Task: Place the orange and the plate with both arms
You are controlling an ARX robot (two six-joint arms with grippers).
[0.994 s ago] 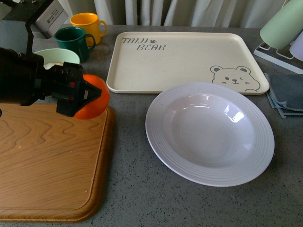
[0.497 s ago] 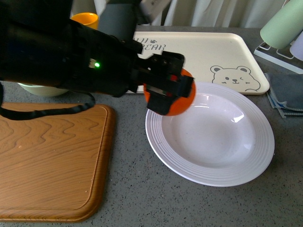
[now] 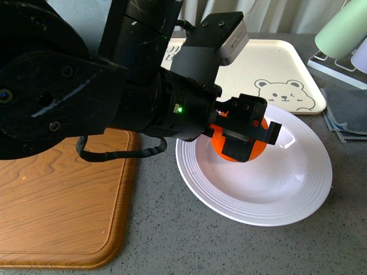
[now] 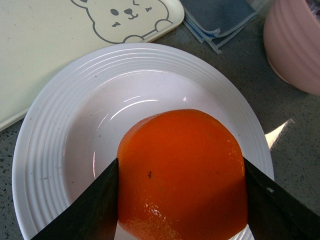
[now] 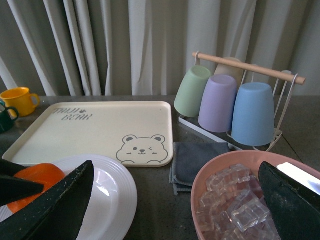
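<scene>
Grey speckled countertop (image 3: 160, 229); pale pleated curtains (image 5: 150, 45) behind; soft even light.

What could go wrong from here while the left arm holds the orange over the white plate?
1. The left gripper is shut on the orange over the glossy, dished plate. Whether the fruit touches the plate is unclear, so if released high, it might roll towards the rim.
2. The open right gripper hangs by a pink bowl of ice cubes. Reaching for the plate, it might clip that bowl.
</scene>
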